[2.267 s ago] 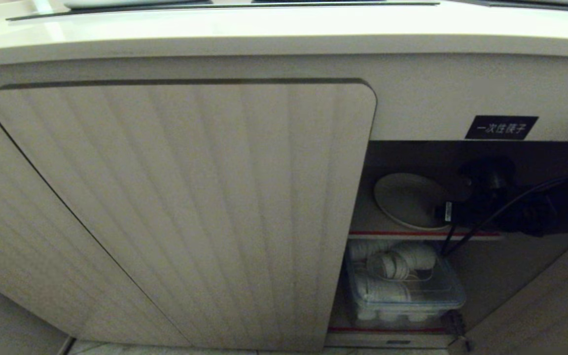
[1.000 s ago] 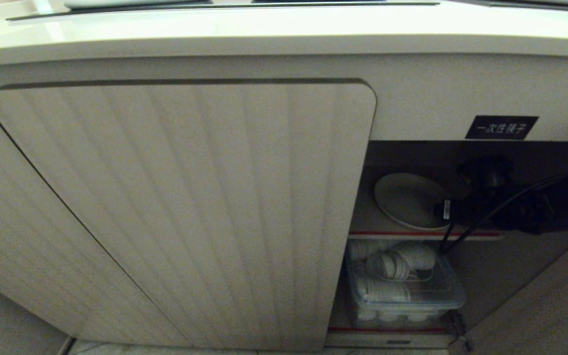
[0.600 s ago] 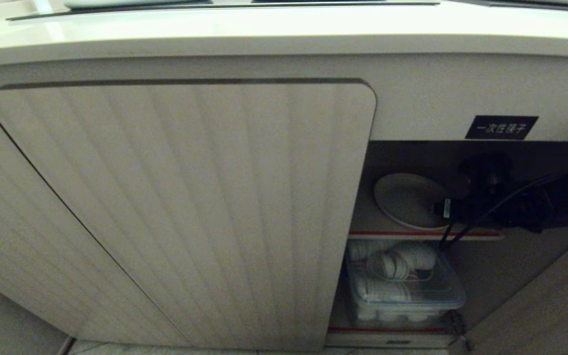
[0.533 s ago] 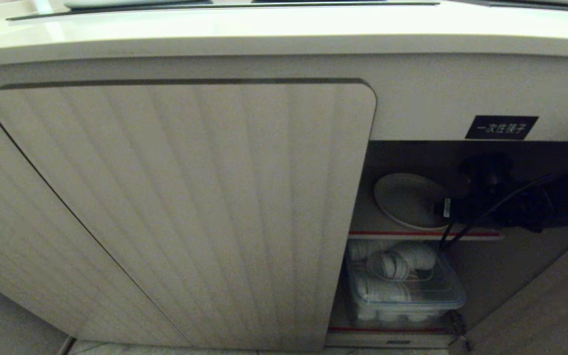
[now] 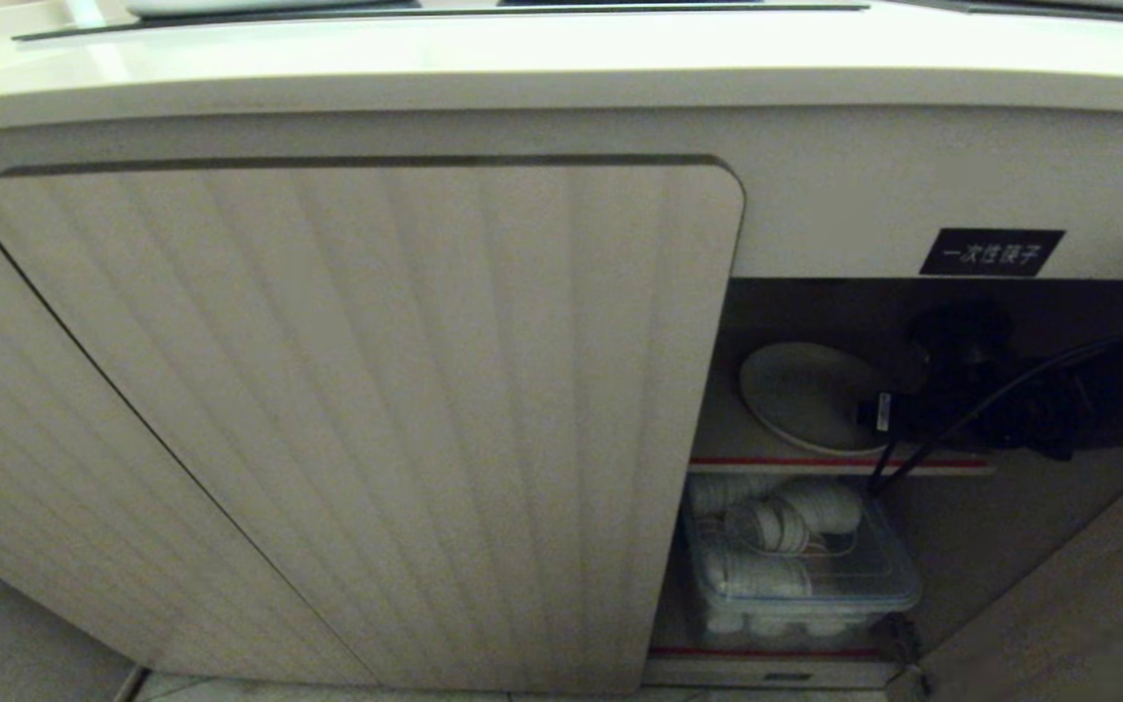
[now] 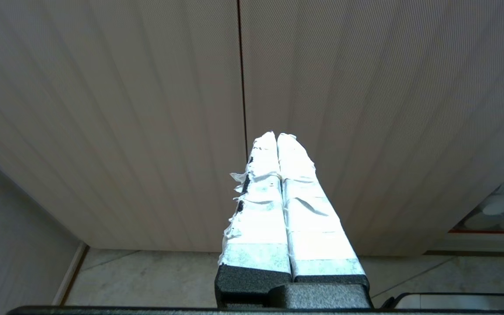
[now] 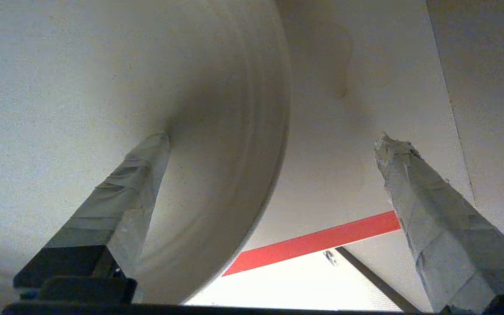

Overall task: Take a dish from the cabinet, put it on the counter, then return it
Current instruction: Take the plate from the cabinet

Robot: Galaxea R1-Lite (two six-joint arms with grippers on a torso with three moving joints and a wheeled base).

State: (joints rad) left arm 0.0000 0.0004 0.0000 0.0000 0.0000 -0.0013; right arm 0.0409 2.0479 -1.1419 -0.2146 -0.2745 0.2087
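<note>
Two spread fingers (image 7: 138, 192) of the right gripper (image 7: 274, 175) straddled the dish (image 5: 800, 395) rim inside the cabinet (image 5: 912, 312), evidently lining up a pinch.

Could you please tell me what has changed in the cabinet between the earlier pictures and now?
Very little: the right gripper has barely shifted beside the dish, open, its fingers straddling the rim, nothing grasped. The dish still lies on the cabinet shelf, and the box of white cups below is unmoved.
</note>
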